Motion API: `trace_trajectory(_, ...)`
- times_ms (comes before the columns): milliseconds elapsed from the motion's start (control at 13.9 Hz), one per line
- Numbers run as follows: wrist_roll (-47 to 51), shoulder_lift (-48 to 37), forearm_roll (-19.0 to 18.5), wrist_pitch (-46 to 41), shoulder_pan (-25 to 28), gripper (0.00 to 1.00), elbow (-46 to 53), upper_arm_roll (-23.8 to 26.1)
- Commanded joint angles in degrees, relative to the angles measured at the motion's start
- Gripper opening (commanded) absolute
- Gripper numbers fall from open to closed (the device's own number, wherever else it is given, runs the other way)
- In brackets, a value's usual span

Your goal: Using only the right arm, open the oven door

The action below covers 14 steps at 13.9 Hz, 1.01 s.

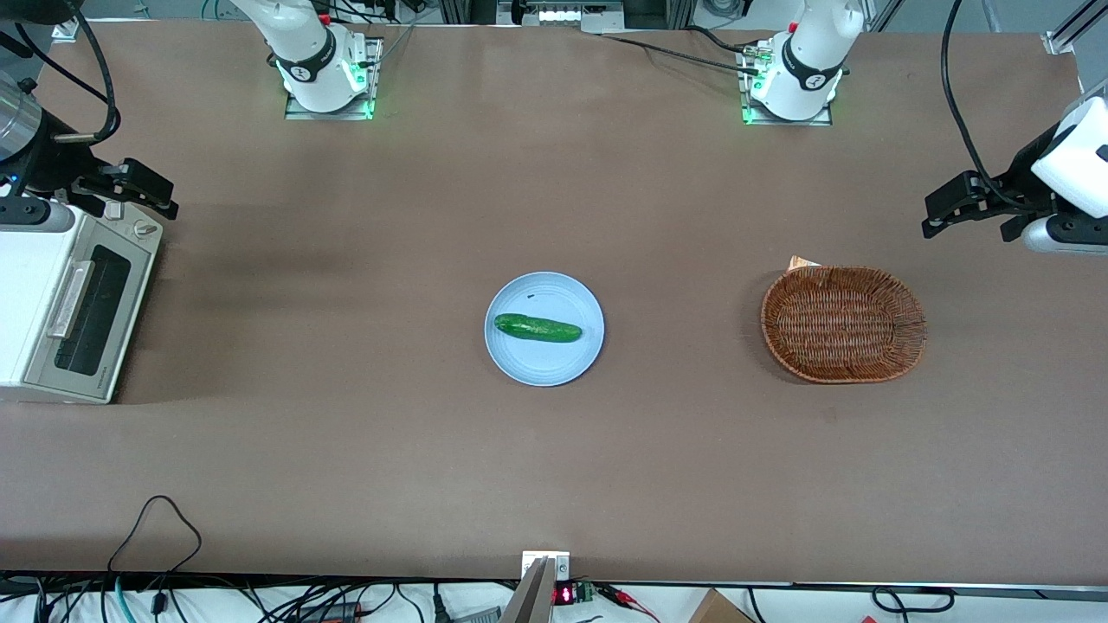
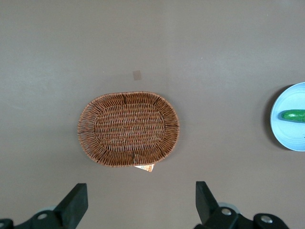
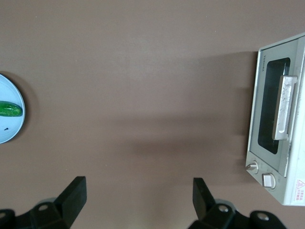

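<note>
The white toaster oven [image 1: 35,303] stands at the working arm's end of the table. Its silver-grey door [image 1: 86,316] with dark glass and a silver bar handle [image 1: 71,298] is shut. It also shows in the right wrist view [image 3: 271,117], with the handle [image 3: 284,107] and knobs [image 3: 252,167]. My right gripper [image 1: 138,186] hangs in the air above the oven's knob end, farther from the front camera than the door, open and empty. Its fingers [image 3: 74,193] stand wide apart over bare table.
A light blue plate [image 1: 519,355] with a green cucumber [image 1: 537,328] lies mid-table; it also shows in the right wrist view [image 3: 9,133]. A brown wicker basket [image 1: 843,324] sits toward the parked arm's end. Cables hang along the table's near edge.
</note>
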Motion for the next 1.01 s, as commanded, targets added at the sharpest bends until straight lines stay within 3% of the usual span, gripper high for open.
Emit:
trace_trajectory(0,-0.85,-0.46,-0.24,-0.75,-0.45,0.99,-0.11,0.53)
trace_trajectory(794,0.29,-0.20,-0.24,-0.84,-0.62,0.99,-0.02,0.27)
trace_trajectory(938,0.29,-0.20,-0.24,-0.84,-0.62,0.95,-0.02,0.27)
